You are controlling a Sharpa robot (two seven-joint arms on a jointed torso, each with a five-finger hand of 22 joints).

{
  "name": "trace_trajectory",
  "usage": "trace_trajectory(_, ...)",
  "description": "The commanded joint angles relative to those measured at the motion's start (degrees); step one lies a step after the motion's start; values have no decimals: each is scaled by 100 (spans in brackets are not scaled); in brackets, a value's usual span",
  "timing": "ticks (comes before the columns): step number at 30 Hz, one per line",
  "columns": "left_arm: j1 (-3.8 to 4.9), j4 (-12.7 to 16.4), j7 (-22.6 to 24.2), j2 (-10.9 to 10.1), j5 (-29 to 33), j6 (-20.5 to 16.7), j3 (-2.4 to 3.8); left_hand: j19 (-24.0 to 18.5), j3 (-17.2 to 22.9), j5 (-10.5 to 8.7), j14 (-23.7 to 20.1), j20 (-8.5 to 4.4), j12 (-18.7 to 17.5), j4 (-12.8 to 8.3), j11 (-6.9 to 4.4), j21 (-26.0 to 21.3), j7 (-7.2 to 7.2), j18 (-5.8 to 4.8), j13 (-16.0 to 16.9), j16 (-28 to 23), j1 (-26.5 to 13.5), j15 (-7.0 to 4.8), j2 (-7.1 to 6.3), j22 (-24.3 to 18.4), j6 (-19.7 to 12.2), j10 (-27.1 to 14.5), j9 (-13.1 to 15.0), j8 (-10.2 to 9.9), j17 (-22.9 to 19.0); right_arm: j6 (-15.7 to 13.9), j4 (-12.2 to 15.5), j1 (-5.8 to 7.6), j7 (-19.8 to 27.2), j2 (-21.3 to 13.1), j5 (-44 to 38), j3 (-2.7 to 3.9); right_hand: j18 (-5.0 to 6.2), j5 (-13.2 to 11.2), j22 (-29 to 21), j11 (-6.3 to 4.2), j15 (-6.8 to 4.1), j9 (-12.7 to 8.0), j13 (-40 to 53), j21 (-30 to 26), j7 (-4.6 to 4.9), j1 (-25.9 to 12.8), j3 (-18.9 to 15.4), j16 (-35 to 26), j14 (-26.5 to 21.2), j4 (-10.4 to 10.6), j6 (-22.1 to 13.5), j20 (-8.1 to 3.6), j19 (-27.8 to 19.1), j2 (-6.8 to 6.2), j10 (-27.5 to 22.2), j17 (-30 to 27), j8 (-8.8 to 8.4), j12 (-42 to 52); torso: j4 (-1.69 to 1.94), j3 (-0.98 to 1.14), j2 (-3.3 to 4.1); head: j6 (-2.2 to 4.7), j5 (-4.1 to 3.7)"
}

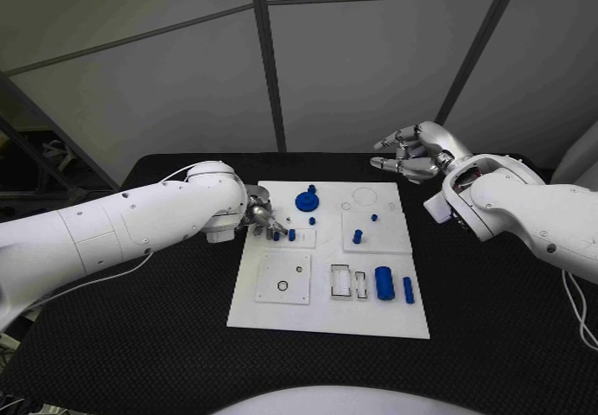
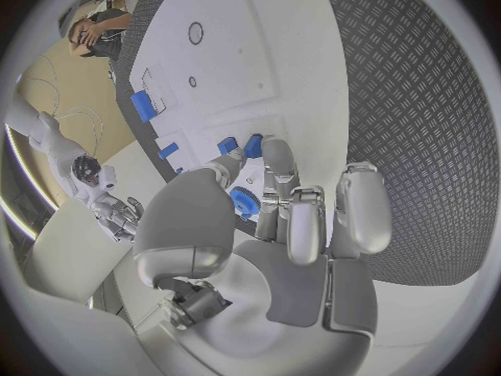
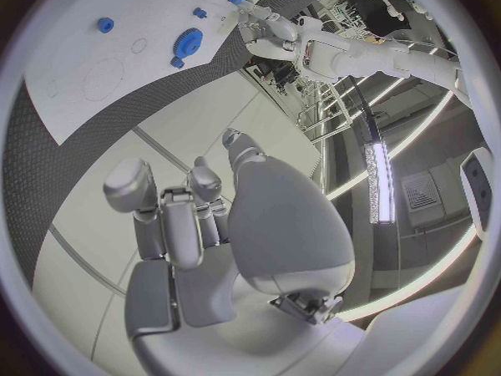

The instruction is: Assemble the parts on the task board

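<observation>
The white task board point(image 1: 374, 316) lies in the middle of the black table. My left hand point(image 1: 262, 216) reaches onto its left edge, and thumb and a finger hang nearly closed above a small blue part point(image 1: 276, 233) point(image 2: 254, 146), with a second small part point(image 1: 292, 234) right beside it. A blue gear point(image 1: 307, 202) point(image 2: 242, 199) point(image 3: 189, 39) stands just beyond the fingers. Two blue pegs point(image 1: 358, 235) stand mid-board, and a blue cylinder point(image 1: 384, 283) and a thin blue rod point(image 1: 408, 290) lie at the near right. My right hand point(image 1: 417, 151) point(image 3: 199, 217) hovers past the board's far right corner, fingers apart, holding nothing.
Square inset plates with holes and slots point(image 1: 284, 278) cover the board's near half. Black table surface point(image 1: 499, 328) runs around the board on all sides. My right forearm point(image 1: 524, 212) hangs over the table to the right of the board.
</observation>
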Motion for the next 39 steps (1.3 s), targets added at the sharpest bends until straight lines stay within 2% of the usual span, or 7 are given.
trace_trajectory(1, -8, -1, -72, -13, 17, -73, -9, 44, -173, 12, 611, 6, 48, 63, 9, 15, -9, -23, 37, 27, -61, -15, 36, 658, 52, 16, -9, -1, 1423, 23, 12, 10, 34, -4, -16, 3, 41, 30, -5, -34, -53, -5, -5, -30, -5, -4, -6, -17, 353, 36, 38, -2, -30, 1, 0, 539, 19, -17, 1, -1, 1, 3, -5)
trace_trajectory(7, -9, 13, -46, -29, 17, -226, -8, 62, -524, 28, 612, -5, 107, 197, -4, 33, -24, -29, 107, 28, -66, -25, 140, 684, 71, 24, 1, 1, 1425, 44, 11, 10, 27, -7, -16, 3, 41, 30, -5, -34, -53, -5, -5, -30, -5, -4, -6, -17, 353, 36, 38, -2, -30, 1, 0, 539, 19, -17, -1, -1, 3, 7, -9)
trace_trajectory(24, -11, 138, 252, -166, 145, -902, 42, 24, -825, 81, 611, -11, 46, 322, -2, -87, -21, -5, 39, 26, 20, -28, 267, 641, 39, -33, 7, -13, 1422, 56, 5, 10, 24, -14, -16, 3, 44, 31, -21, -34, -53, -6, -11, -40, -5, -6, -8, -21, 351, 39, 35, -2, -40, -3, -6, 532, 20, -21, 1, -2, -1, 23, -22)
trace_trajectory(29, -11, 174, 677, -242, 367, -1457, 71, -207, -1007, 358, 575, 35, -337, 276, 92, -646, 93, 100, -375, -47, 309, 38, 309, 375, -222, -361, -31, -140, 1312, 48, 2, 10, 25, -20, -16, 3, 44, 31, -21, -34, -53, -6, -11, -40, -5, -6, -8, -21, 351, 39, 35, -2, -40, -3, -6, 532, 20, -21, -1, -1, 1, 33, -33)
trace_trajectory(32, -11, 197, 1266, -274, 550, -1932, 77, -737, -1090, 404, 136, 147, -497, 135, 296, -1729, 301, 279, -433, -809, 675, 203, 280, -147, -655, -801, -154, -378, 254, 44, -1, 10, 23, -24, -16, 3, 44, 31, -21, -34, -53, -6, -11, -40, -5, -6, -8, -21, 351, 39, 35, -2, -40, -3, -6, 532, 20, -21, 1, -2, 2, 39, -49)
trace_trajectory(35, -15, 223, 1904, -266, 647, -2396, 76, -1717, -993, 414, -736, 300, -833, -179, 477, -3503, 515, 535, -596, -2015, 1341, 395, 230, -1010, -1049, -1485, -378, -633, -1177, 24, -4, 10, 25, -25, -16, 3, 44, 33, -26, -34, -53, -6, -21, -44, -5, -6, -9, -28, 349, 40, 33, -2, -42, -4, -14, 522, 20, -27, 3, 3, -2, 46, -58)
trace_trajectory(39, -66, 266, 2651, -233, 641, -2826, 67, -2201, -661, 403, -2043, 446, -1378, -501, 658, -4089, 649, 561, -972, -3568, 2050, 560, 186, -1288, -1338, -2128, -695, -898, -2827, 1, -11, 10, 44, -24, -16, 3, 63, 44, -122, -39, -56, -2, -171, -108, -11, 17, 2, -77, 325, 38, 59, -5, -105, -7, -154, 442, 44, -146, 1, -3, 3, 71, -76)
